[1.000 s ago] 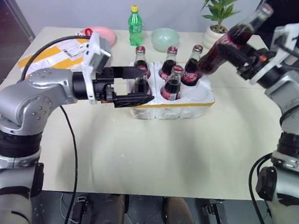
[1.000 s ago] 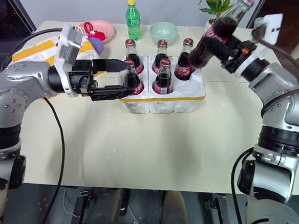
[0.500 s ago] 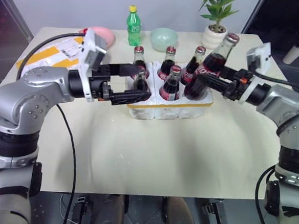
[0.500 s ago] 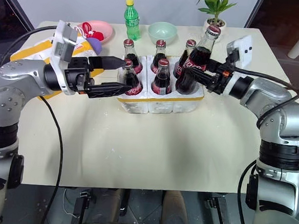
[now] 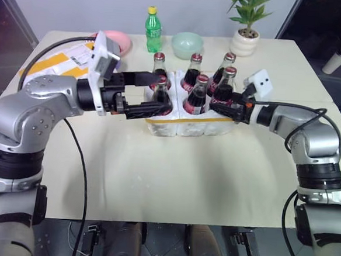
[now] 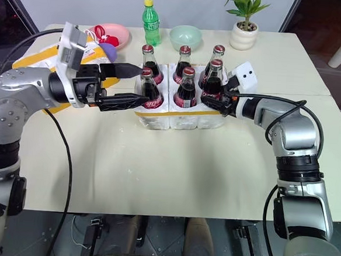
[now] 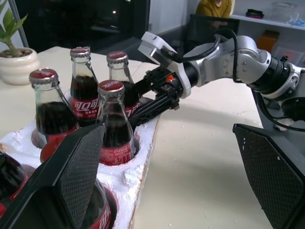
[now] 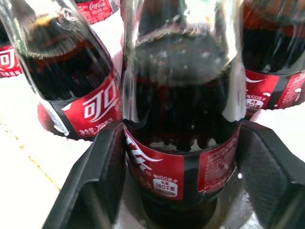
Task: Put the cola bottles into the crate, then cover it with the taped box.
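The crate (image 5: 209,120), a white foam block with a thin yellow band, stands mid-table. Six cola bottles (image 5: 193,65) stand upright in its wells. My right gripper (image 5: 220,103) reaches in from the right, level, around the front-right bottle (image 8: 181,143). Its fingers (image 8: 97,186) flank the label closely, pressed against the glass; the gripper is closed on the bottle. My left gripper (image 5: 161,96) is open and held level at the crate's left end, its fingers (image 7: 76,176) wide on either side of the front-left bottle (image 5: 161,91). The taped box (image 5: 61,60), with yellow bands and a white label, lies at the back left behind my left arm.
Along the back of the table stand a green plastic bottle (image 5: 154,28), a pink bowl (image 5: 121,41), a pale green bowl (image 5: 188,44) and a potted plant (image 5: 245,33). Bare tabletop (image 5: 179,175) stretches in front of the crate.
My right gripper carried a tilted bottle down from the upper right into the front-right well, where it now stands upright, and the fingers still hold it. My left arm has stayed put.
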Robot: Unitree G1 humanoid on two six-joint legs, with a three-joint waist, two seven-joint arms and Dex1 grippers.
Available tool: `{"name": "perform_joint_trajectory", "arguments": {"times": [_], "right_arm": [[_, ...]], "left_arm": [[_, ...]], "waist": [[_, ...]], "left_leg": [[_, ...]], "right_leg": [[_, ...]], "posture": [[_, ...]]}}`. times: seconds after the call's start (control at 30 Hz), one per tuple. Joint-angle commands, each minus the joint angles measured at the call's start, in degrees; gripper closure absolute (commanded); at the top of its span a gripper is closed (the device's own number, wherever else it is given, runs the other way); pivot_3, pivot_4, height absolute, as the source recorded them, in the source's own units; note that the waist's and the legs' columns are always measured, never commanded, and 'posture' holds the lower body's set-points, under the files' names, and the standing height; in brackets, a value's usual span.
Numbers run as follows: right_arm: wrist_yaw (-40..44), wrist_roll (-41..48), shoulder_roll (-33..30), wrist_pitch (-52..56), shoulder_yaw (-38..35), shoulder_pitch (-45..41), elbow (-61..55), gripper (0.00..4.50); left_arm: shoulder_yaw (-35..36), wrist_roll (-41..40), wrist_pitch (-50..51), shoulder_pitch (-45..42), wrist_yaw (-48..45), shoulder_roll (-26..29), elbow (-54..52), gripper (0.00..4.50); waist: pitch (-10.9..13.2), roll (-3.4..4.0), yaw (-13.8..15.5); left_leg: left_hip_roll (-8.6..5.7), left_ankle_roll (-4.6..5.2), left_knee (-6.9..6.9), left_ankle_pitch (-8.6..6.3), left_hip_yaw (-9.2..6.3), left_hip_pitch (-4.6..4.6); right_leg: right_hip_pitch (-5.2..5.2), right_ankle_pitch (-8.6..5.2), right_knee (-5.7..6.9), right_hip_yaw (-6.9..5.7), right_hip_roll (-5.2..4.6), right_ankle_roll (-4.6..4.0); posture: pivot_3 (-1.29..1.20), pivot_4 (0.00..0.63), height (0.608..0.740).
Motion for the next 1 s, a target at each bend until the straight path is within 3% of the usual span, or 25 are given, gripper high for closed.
{"name": "perform_joint_trajectory", "arguments": {"times": [0.03,0.3,0.5,0.7,0.83,1.0], "right_arm": [[0.7,0.7,-0.9,2.1,-1.7,-0.3,-1.7,0.03],[3.9,13.5,-7.9,13.6,-14.5,-1.5,-13.9,0.03],[8.7,17.9,-18.3,15.9,-23.0,3.0,-16.1,0.03],[16.6,24.8,-22.2,15.0,-28.9,13.6,-25.1,0.03],[19.1,28.7,-22.5,14.8,-30.9,17.3,-28.5,0.03],[19.0,30.6,-23.5,14.5,-31.0,17.6,-28.7,0.03]], "left_arm": [[1.3,0.6,-1.1,0.7,-0.2,1.5,-0.9,0.00],[6.7,5.6,-3.5,7.3,4.5,6.5,-1.2,0.00],[16.1,18.7,-11.4,20.8,8.8,16.6,3.3,0.00],[22.6,38.0,-25.5,38.7,17.5,22.9,15.9,0.00],[18.8,45.0,-31.8,39.5,23.4,22.8,25.5,0.00],[8.0,53.4,-43.0,27.4,29.8,20.1,42.2,0.00]], "waist": [[0.0,-0.04,0.0],[0.0,-0.03,0.2],[0.0,-0.04,0.1],[0.0,-0.03,-0.1],[-0.1,-0.14,1.0],[-0.1,-0.20,2.5]], "left_leg": [[0.00,0.00,0.02,0.00,0.00,0.06],[0.00,0.01,-0.09,-0.01,-0.04,0.01],[0.02,0.04,-0.29,-0.02,-0.02,0.04],[0.07,0.04,-0.47,-0.03,0.16,0.18],[0.08,0.04,-0.44,-0.03,0.14,0.22],[0.07,0.01,-0.22,-0.03,0.18,0.21]], "right_leg": [[0.07,0.00,0.00,0.00,0.00,0.00],[-0.03,-0.01,0.00,-0.01,0.00,0.00],[-0.08,-0.03,-0.06,-0.04,0.00,-0.04],[-0.08,-0.05,-0.10,0.06,-0.01,-0.08],[-0.01,-0.09,-0.11,0.04,-0.02,-0.15],[0.11,-0.15,-0.17,0.02,-0.09,-0.29]], "posture": [[0.00,0.150,0.739],[0.00,0.150,0.739],[0.00,0.150,0.739],[0.00,0.150,0.739],[0.00,0.150,0.739],[0.00,0.150,0.739]]}}
